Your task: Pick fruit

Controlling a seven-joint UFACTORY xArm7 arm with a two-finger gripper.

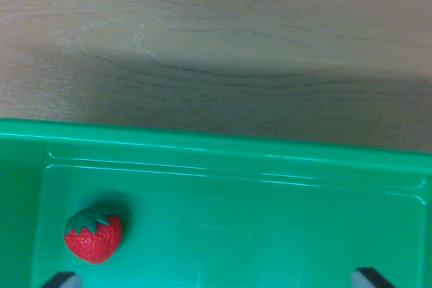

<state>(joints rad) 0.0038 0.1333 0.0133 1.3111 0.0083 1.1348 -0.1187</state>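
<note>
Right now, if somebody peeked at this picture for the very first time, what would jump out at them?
A bright red strawberry with a green leafy cap, lying inside a shiny green tray near the wrist view's lower left. Next comes the pale wooden table filling the top half. Two dark tips of the fingers just poke in at the bottom edge, far apart, touching nothing.

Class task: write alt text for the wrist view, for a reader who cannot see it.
A red strawberry lies in a green tray, near the wrist view's lower left. Two dark tool tips poke in at the bottom edge, wide apart. A wooden table fills the top half.
</note>
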